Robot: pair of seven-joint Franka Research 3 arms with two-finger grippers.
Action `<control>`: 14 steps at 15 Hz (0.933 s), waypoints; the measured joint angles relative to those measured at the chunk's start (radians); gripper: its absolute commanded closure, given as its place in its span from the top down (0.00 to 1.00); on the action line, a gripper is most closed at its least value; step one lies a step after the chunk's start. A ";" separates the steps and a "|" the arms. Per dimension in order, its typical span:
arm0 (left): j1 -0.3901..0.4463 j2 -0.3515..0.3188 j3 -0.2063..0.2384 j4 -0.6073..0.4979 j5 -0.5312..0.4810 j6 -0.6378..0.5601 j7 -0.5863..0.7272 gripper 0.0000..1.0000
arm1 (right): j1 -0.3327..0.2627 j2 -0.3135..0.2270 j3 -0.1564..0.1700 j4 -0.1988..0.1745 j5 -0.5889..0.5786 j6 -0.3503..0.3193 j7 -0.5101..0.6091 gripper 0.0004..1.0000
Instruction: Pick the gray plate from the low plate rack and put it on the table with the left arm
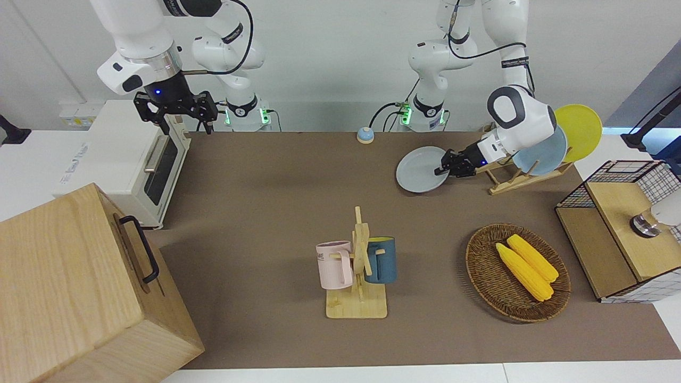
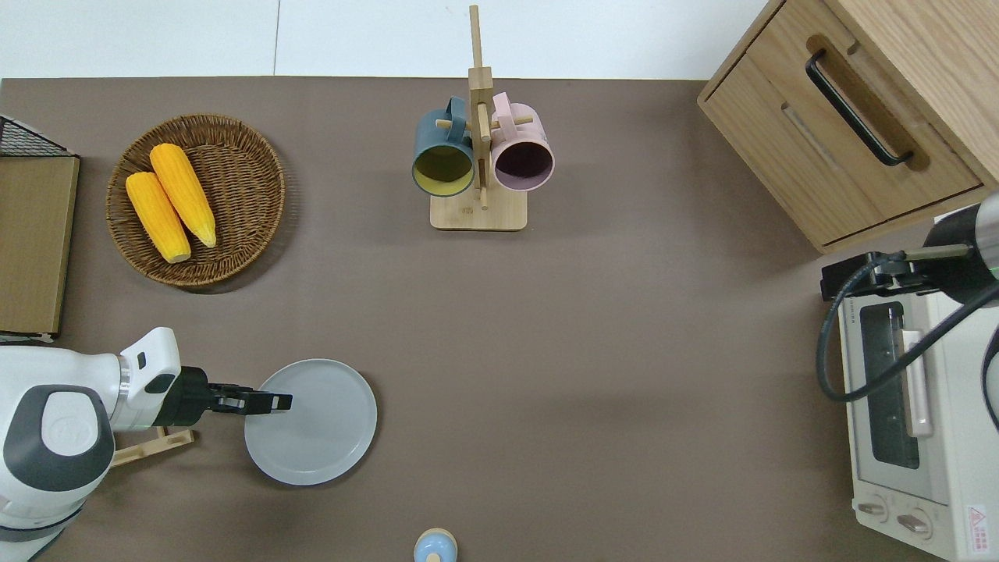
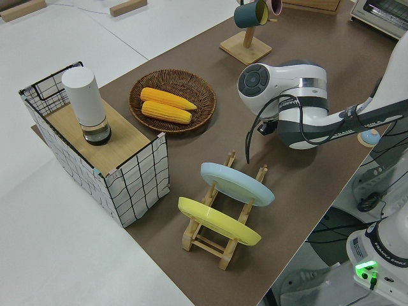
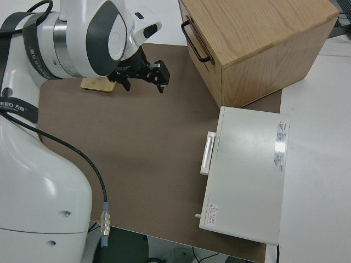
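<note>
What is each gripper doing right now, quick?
Left gripper: opening at the rim of the round pale gray plate, over the brown table.
Right gripper: parked, fingers open, holding nothing.
</note>
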 measured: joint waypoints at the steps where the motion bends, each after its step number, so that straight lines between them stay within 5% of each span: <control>1: -0.002 0.000 -0.002 0.006 0.023 0.010 0.000 1.00 | 0.000 0.000 0.000 0.000 0.000 0.000 0.000 0.98; 10: -0.002 -0.001 -0.029 0.135 0.177 0.020 -0.093 1.00 | 0.000 0.000 0.000 0.000 0.000 0.000 0.000 0.98; 14: -0.002 -0.019 -0.057 0.199 0.327 0.018 -0.276 1.00 | 0.000 0.000 0.000 0.000 0.000 0.000 0.000 0.98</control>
